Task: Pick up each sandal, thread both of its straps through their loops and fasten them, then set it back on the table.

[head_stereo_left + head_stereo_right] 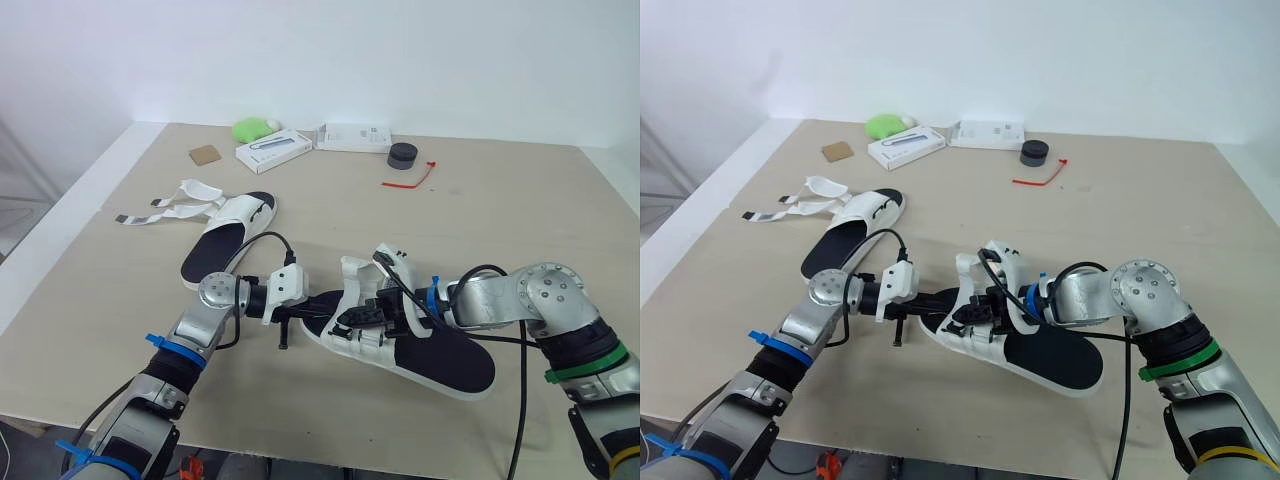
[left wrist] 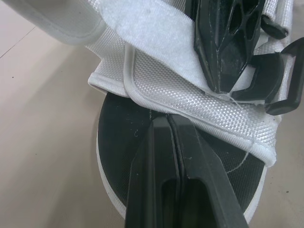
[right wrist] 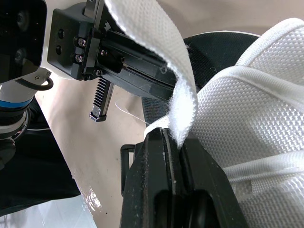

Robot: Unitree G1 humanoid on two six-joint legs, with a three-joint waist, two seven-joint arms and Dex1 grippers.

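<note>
The near sandal (image 1: 445,358), with a black footbed and white woven straps, lies at the table's front middle. My right gripper (image 3: 176,136) is shut on one of its white straps (image 3: 164,52), which rises from between the fingers. My left gripper (image 2: 170,119) reaches in from the left over the footbed. Its fingers are shut, their tips touch the lower edge of a strap, and nothing shows between them. In the head view the two grippers meet at the sandal's strap end (image 1: 350,305). The second sandal (image 1: 232,232) lies further back on the left, its straps (image 1: 165,210) spread loose on the table.
Along the back stand a green object (image 1: 255,128), two white boxes (image 1: 273,150) (image 1: 352,137), a brown card (image 1: 204,154), a small black round thing (image 1: 402,155) and a red tie (image 1: 410,178). The table's left edge (image 1: 70,210) runs close to the far sandal.
</note>
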